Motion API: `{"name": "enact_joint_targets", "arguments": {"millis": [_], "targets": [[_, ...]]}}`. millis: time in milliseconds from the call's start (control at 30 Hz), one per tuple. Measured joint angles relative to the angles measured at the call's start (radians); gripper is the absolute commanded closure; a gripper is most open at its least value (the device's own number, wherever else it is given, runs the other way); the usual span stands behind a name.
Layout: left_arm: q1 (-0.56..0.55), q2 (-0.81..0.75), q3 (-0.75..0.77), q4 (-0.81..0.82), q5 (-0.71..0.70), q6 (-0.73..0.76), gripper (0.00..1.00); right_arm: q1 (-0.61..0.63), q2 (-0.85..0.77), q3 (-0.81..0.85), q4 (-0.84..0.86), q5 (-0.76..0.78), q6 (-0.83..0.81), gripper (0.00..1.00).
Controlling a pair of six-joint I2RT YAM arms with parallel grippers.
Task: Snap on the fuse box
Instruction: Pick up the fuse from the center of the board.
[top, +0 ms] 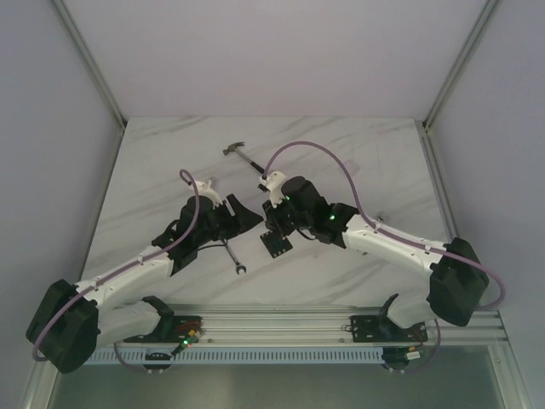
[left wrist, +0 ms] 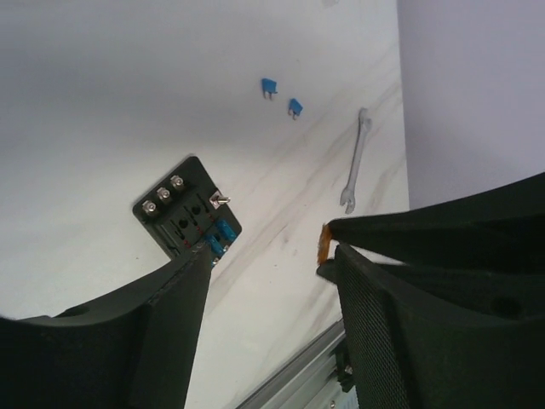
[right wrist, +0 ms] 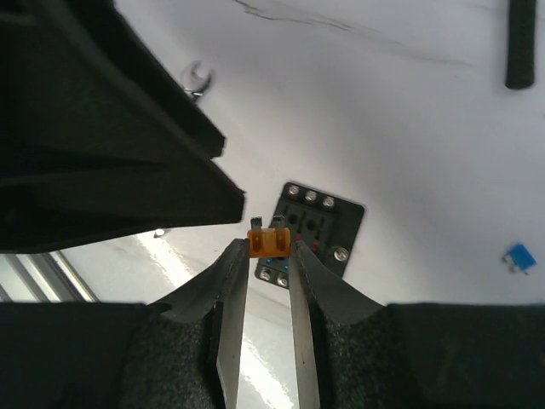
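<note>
The right claw (right wrist: 268,249) pinches an orange fuse (right wrist: 269,241) over the fuse box (right wrist: 322,223); the left claw (left wrist: 271,254) stands open, empty. Next, likely: press it into a free slot.

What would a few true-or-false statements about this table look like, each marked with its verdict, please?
1. The right hand grips an orange fuse. True.
2. The left hand holds the wrench. False: it is open and empty; the wrench lies on the table.
3. The fuse box lies flat on the table. True.
4. The two loose blue fuses sit in the fuse box. False: they lie on the table, apart from it.
5. A hammer lies beyond both hands. True.
</note>
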Motion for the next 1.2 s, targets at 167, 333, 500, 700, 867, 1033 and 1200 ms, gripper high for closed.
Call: {"name": "enact_joint_targets", "arguments": {"millis": [167,333,500,700,867,1033,1200], "targets": [[0.0,-0.025,0.0,0.011,0.002,-0.023,0.43,0.022,-0.019,-0.031,0.048,-0.033,-0.015,0.79],[0.0,-0.045,0.0,0.014,0.002,-0.037,0.49,0.025,-0.029,-0.039,0.079,-0.049,-0.017,0.8],[-0.001,-0.047,0.0,0.014,0.002,-0.044,0.54,0.027,-0.03,-0.039,0.106,-0.062,-0.016,0.8],[-0.013,-0.047,0.0,0.015,0.002,-0.048,0.61,0.03,-0.03,-0.04,0.134,-0.078,-0.012,0.81],[-0.016,-0.047,0.0,0.019,0.001,-0.053,0.66,0.032,-0.03,-0.046,0.153,-0.082,-0.005,0.81],[-0.02,-0.048,0.0,0.028,0.0,-0.057,0.73,0.032,-0.03,-0.047,0.164,-0.085,-0.001,0.81],[-0.023,-0.054,-0.002,0.037,-0.003,-0.062,0.82,0.032,-0.03,-0.048,0.172,-0.085,0.005,0.81]]}}
